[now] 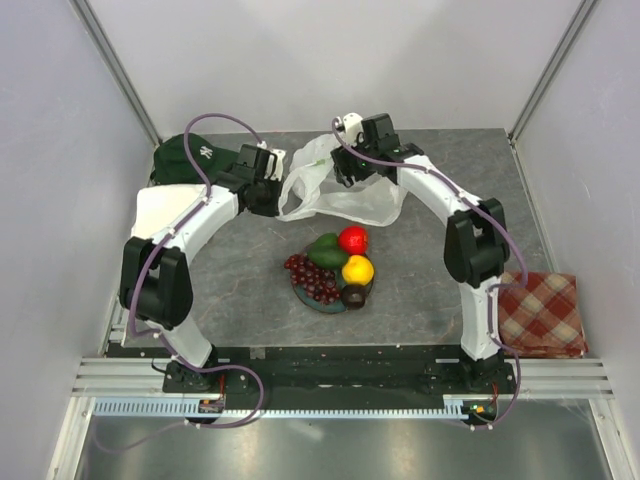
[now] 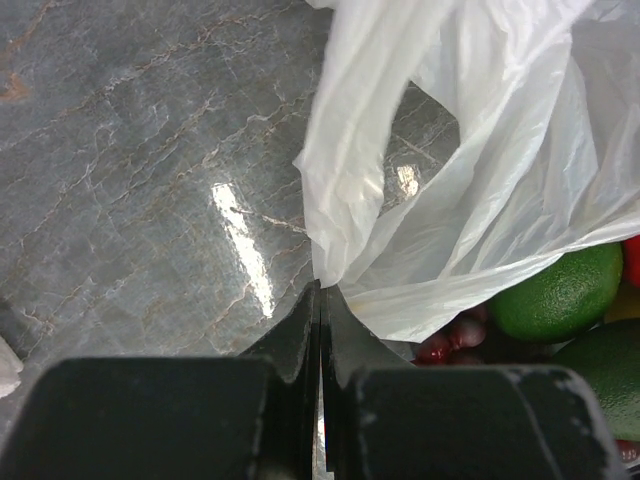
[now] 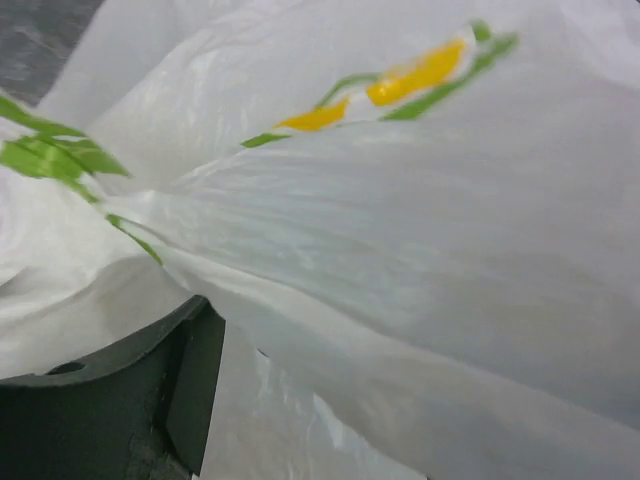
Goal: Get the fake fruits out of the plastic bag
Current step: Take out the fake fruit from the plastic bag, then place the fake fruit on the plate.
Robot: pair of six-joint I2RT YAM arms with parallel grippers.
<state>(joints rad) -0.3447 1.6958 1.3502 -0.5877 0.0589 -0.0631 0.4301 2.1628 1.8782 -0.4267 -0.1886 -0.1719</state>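
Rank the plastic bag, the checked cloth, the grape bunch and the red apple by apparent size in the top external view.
1. plastic bag, largest, though the cloth comes close
2. checked cloth
3. grape bunch
4. red apple, clearly the smallest

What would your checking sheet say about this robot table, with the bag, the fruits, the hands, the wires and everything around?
Surface: grey marbled table, glossy with glare.
Job's things: fake fruits heaped on a round plate, outside the plastic bag; the bag lies crumpled behind them, between both hands.
Clutter: dark green cap at far left; red checked cloth at near right.
Hands: left hand shut, pinching the bag's edge; right hand pressed into the bag, open.
Cables: purple cables run along both arms; no snag seen.
Surroundings: pale walls on three sides; metal rail at the near edge.
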